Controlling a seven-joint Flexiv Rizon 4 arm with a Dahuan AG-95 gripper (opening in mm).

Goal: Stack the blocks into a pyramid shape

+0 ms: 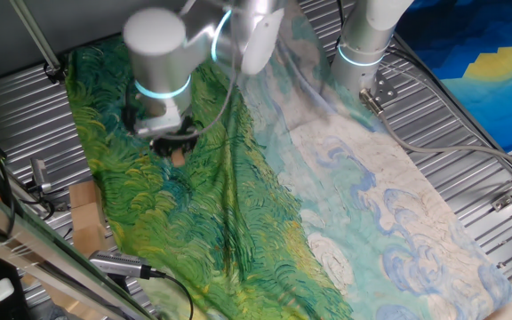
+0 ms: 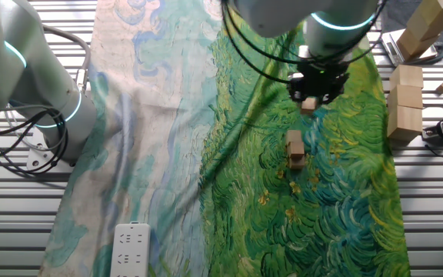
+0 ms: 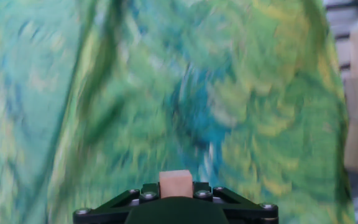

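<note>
Closed on a single block (image 3: 176, 183), the jaws hold it pinched between them, its top face showing at the bottom of the hand view. From the other fixed view the gripper (image 2: 311, 98) hangs above the green part of the cloth (image 2: 168, 138) with that block just under it, clear of the surface. Nearer the camera in that view sits the stack (image 2: 295, 149), which seems to be a couple of blocks, one on another; how many exactly I cannot tell. The held block is apart from it, not yet over it.

Risk, as I judge it: the hand view is smeared with motion, so the arm looks to be travelling fast; a quick arrival could clip the stack sideways and topple it. The cloth is rumpled and folded, so the stack's footing may be soft, and a block set off-centre or pressed down hard could tilt the lot. The jaws are wide next to the blocks, and opening them close beside the stack could nudge it.

Room: open cloth lies all round the stack, with nothing else close. Larger wooden pieces (image 2: 406, 108) stand off the cloth's edge on the metal table (image 2: 429, 200), well apart from the work
</note>
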